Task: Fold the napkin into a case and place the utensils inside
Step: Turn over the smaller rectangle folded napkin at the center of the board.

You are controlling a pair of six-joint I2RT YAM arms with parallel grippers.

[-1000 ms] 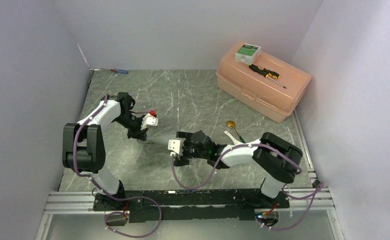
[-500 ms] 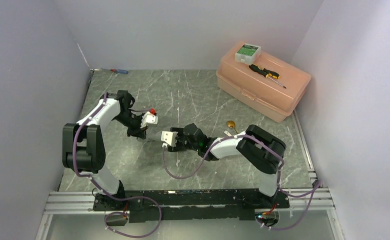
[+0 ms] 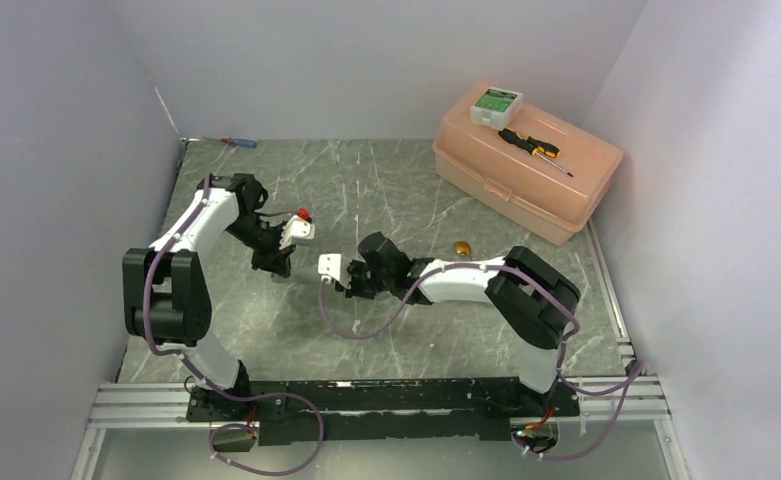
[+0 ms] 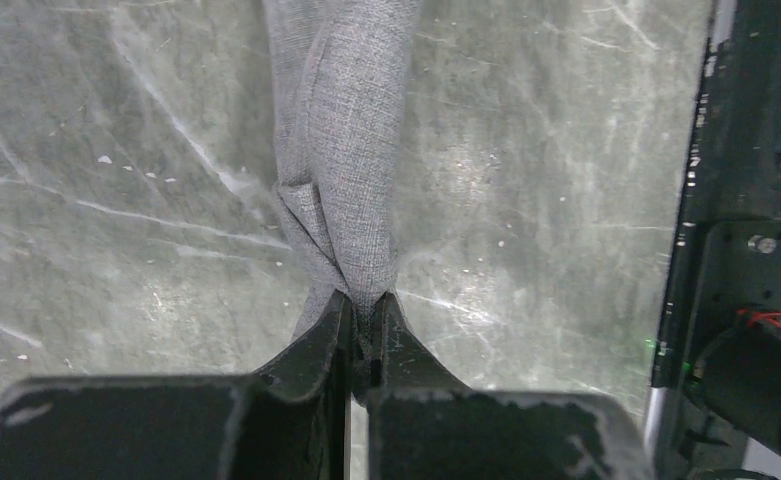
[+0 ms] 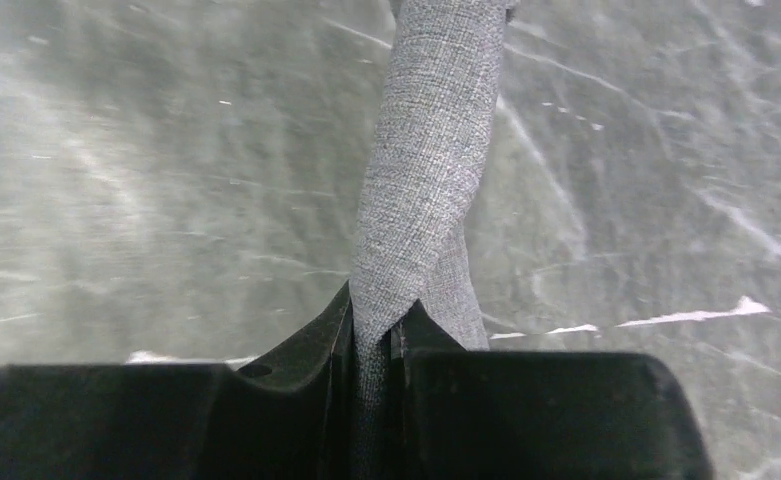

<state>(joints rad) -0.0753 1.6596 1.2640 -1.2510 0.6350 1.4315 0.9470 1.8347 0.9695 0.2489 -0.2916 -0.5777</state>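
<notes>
A soft grey napkin point(image 4: 341, 150), bunched into a narrow rope, stretched between the left gripper point(image 4: 364, 305) and right gripper point(image 5: 376, 315) near the middle of the table point(image 3: 396, 190), each clamped tight on one end; it looked light and limp, best gripped at corners.

In the left wrist view, we lose the napkin point(image 4: 341, 150) past the top edge, and its pinched end disappears between the closed fingers of the left end effector point(image 4: 364, 335). The right wrist view cuts it off at the top too, with its end buried in the right end effector point(image 5: 374, 335), and the bench point(image 5: 96, 150) there is blurred. From above, we cannot pick the napkin out. The gold spoon point(image 3: 460, 247) shows only its bowl, as the right arm point(image 3: 466, 280) covers the handle.
</notes>
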